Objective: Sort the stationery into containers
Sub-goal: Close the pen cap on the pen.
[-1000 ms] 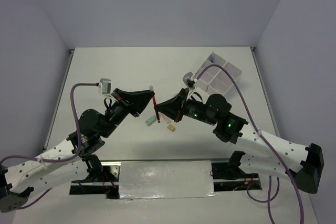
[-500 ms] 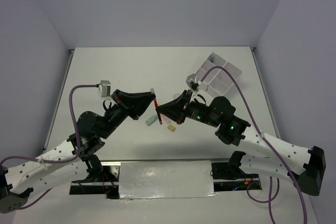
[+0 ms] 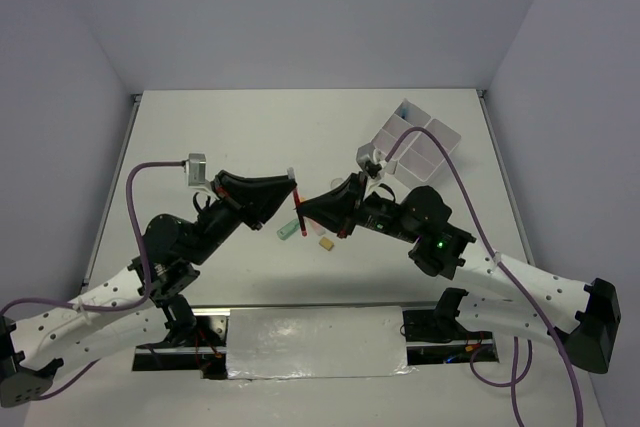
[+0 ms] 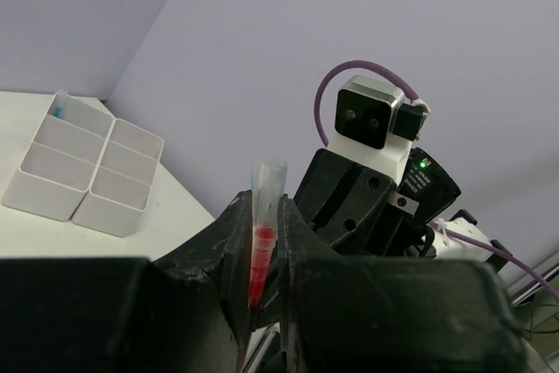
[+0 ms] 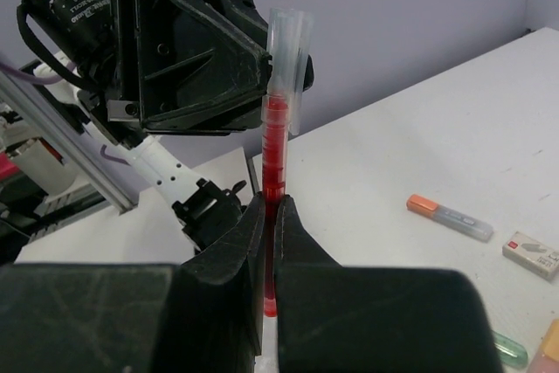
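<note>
A thin red pen [image 3: 299,209] with a clear cap hangs above the table between both grippers. My left gripper [image 3: 293,193] is shut on its capped end, seen between the fingers in the left wrist view [image 4: 265,216]. My right gripper [image 3: 306,211] is shut on the red barrel [image 5: 276,146]. The white six-compartment box [image 3: 415,142] stands at the far right, also in the left wrist view [image 4: 83,176]; a blue item stands in its far corner. A green marker [image 3: 289,230] and a yellow eraser [image 3: 325,243] lie under the grippers.
In the right wrist view an orange-capped marker [image 5: 450,216], a small eraser [image 5: 531,251] and the green marker [image 5: 509,351] lie on the table. The two arms nearly touch at the table's middle. Walls close in the left, right and back.
Both arms have shifted only slightly; the left wrist camera drifted left, the right wrist a little right. The red pen stays held between both grippers.
</note>
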`<move>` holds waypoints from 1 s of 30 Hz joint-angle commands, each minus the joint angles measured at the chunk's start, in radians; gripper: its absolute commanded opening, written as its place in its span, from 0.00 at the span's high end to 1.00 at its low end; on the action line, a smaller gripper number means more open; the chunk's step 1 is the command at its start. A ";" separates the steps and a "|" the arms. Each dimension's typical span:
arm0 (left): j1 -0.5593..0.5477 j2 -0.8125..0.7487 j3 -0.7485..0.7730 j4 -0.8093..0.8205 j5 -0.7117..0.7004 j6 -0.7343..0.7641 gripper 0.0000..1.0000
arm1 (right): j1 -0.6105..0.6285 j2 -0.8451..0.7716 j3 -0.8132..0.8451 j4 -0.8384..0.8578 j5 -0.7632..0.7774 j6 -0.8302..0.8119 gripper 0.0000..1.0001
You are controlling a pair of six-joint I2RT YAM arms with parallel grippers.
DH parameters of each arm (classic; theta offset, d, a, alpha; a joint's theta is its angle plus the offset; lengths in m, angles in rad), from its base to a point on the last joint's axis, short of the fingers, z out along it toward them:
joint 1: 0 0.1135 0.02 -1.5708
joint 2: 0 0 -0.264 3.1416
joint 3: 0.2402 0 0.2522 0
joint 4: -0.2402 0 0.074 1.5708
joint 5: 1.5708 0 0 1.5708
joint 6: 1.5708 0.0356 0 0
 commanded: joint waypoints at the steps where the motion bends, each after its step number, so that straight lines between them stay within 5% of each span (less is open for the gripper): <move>1: -0.008 0.009 -0.041 -0.103 0.085 -0.029 1.00 | -0.014 -0.016 0.093 0.210 -0.002 -0.071 1.00; 30: -0.011 0.021 -0.141 -0.033 0.110 0.037 1.00 | -0.043 0.008 0.144 0.268 0.061 0.043 1.00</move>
